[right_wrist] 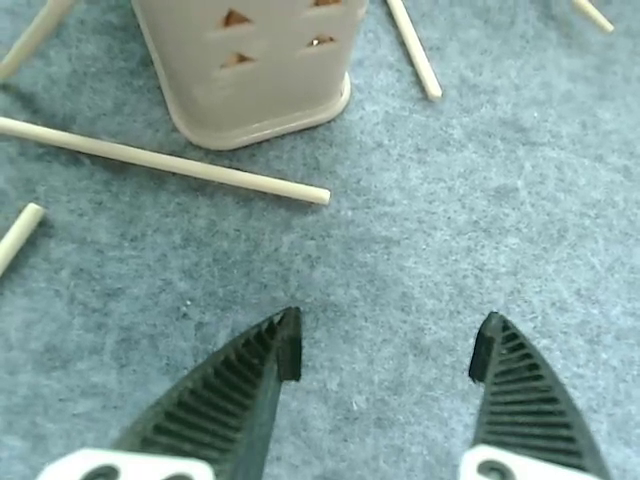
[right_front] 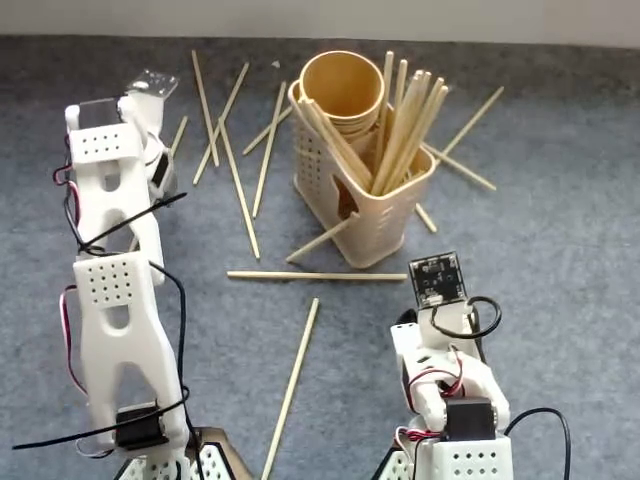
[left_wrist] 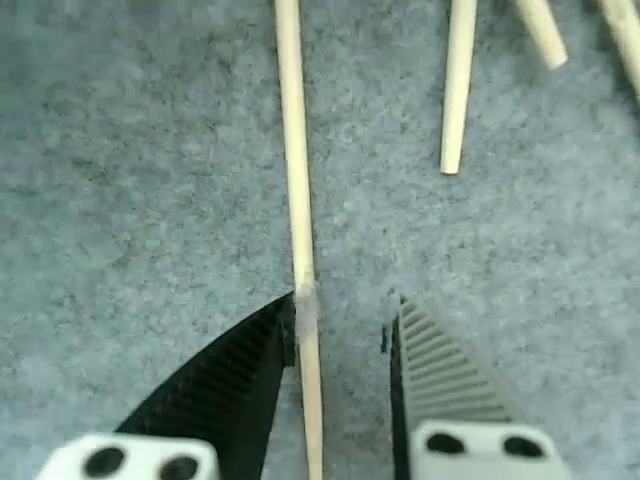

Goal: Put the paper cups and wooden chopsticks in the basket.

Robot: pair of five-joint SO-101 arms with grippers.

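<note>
Basket (right_front: 375, 215) was seen upright on grey carpet (right_front: 560, 200). Paper cups (right_front: 343, 85) were nested inside, bundle of chopsticks (right_front: 405, 125) leaned beside them. Loose chopsticks were scattered around: flat chopstick (right_front: 315, 275) laid just before basket, angled chopstick (right_front: 292, 385) laid between arms, several on both sides of basket. Left gripper (left_wrist: 342, 305) was held low toward carpet's far edge, jaws narrowly parted, single chopstick (left_wrist: 298, 200) lying between, touching one finger. Right gripper (right_wrist: 385, 345) was spread wide over bare carpet near basket's foot. Open carpet was left on right arm's side.
</note>
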